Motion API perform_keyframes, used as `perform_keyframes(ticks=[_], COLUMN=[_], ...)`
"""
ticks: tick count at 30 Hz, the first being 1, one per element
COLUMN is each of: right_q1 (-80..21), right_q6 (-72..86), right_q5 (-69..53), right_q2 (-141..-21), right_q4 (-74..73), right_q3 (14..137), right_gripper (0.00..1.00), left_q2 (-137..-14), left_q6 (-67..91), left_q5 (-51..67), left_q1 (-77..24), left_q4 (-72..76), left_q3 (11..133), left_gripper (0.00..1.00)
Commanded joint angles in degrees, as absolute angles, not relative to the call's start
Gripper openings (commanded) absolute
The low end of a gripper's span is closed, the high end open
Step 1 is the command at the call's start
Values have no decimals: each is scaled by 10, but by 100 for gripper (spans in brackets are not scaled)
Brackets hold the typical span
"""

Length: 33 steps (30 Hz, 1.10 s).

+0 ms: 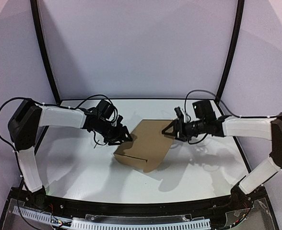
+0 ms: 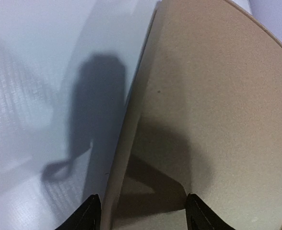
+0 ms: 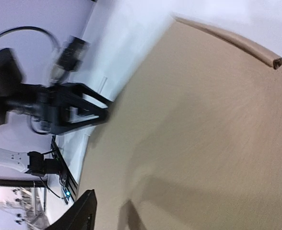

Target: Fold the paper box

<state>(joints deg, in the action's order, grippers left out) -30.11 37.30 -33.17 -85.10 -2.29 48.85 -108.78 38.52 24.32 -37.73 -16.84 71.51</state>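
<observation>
Plain brown box (image 1: pixel 146 146) noted on the table (image 1: pixel 74 167), between both grippers. At box's left edge, left gripper (image 1: pixel 127 136): jaws seen apart, straddling that edge. At box's right edge, right gripper (image 1: pixel 170 130): one finger (image 3: pixel 83 213) seen; grip cannot be told.

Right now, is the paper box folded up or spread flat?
Partly folded: the paper box shows as one broad brown panel with a folded edge, in the top and both wrist views.

Both wrist views crop the paper box (image 2: pixel 217 120).
</observation>
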Motion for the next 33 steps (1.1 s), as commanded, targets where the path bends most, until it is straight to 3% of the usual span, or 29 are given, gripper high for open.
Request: perform_keyframes(ticks=[1, 10, 20, 33], right_q1=[-312, -335, -363, -443], right_q6=[309, 328, 323, 311], right_q5=[-322, -331, -291, -265], right_q2=[-806, -888, -988, -1045], right_q4=[-146, -163, -200, -294], right_q3=[573, 668, 813, 959], right_gripper=[61, 63, 66, 69], left_q2=[-1073, -1075, -1004, -957], left_q6=[418, 441, 389, 415], left_q5=[293, 305, 212, 199], left_q1=[-385, -384, -368, -317], left_q4=[-84, 13, -48, 21], left_q3=[683, 658, 645, 544], left_gripper=[65, 72, 82, 82])
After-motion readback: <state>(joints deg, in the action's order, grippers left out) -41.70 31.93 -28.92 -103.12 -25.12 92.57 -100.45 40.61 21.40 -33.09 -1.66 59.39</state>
